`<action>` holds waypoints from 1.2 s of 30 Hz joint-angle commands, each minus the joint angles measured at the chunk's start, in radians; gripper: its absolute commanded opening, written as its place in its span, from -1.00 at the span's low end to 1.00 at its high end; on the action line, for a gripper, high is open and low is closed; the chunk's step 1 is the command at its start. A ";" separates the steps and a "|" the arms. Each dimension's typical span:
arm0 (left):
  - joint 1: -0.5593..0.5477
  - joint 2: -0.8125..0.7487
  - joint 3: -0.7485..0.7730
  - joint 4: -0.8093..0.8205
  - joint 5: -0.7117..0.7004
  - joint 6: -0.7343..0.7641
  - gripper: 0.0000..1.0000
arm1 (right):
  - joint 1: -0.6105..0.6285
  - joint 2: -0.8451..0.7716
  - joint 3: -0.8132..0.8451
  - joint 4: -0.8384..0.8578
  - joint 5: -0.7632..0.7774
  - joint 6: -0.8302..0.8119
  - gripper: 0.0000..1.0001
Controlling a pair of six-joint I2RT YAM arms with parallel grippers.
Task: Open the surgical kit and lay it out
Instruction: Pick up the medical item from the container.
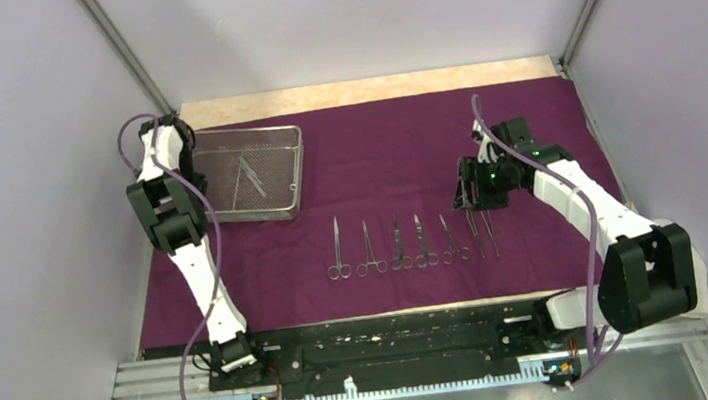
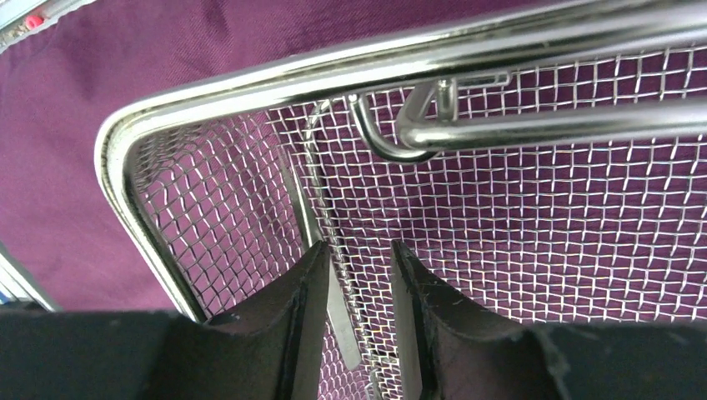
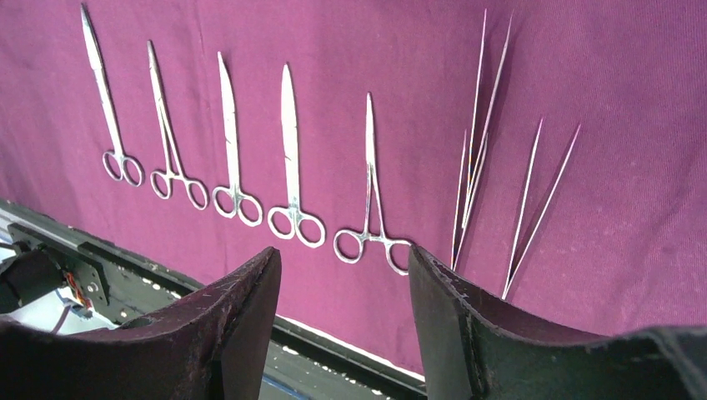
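My left gripper hangs inside the mesh tray, fingers spread around a slim instrument on the tray's floor. Closing crooked, I could snag mesh or flick it away.

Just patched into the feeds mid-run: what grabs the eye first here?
Eight slim steel instruments lie in a neat row on the purple cloth at table centre. At far left, the wire-mesh tray holds a few more pieces, and the left hand is down inside it, open. The right hand hangs open over the row's right end.
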 commanded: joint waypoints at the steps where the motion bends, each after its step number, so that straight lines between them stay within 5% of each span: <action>1: -0.004 0.001 0.028 -0.021 0.061 -0.002 -0.18 | -0.007 -0.052 0.022 0.000 0.009 -0.009 0.15; 10: -0.003 -0.014 0.008 -0.068 0.005 0.049 0.10 | -0.007 -0.048 0.054 0.014 0.019 -0.020 0.15; 15: -0.015 -0.010 0.077 -0.068 -0.031 0.090 0.01 | -0.007 -0.050 0.047 0.023 0.007 -0.016 0.15; 26: 0.001 -0.033 -0.082 -0.033 0.025 0.005 0.10 | -0.007 -0.051 0.057 0.029 0.014 -0.011 0.14; 36: 0.021 -0.037 -0.191 0.204 0.134 0.038 0.02 | -0.007 -0.058 0.075 -0.007 0.041 -0.005 0.14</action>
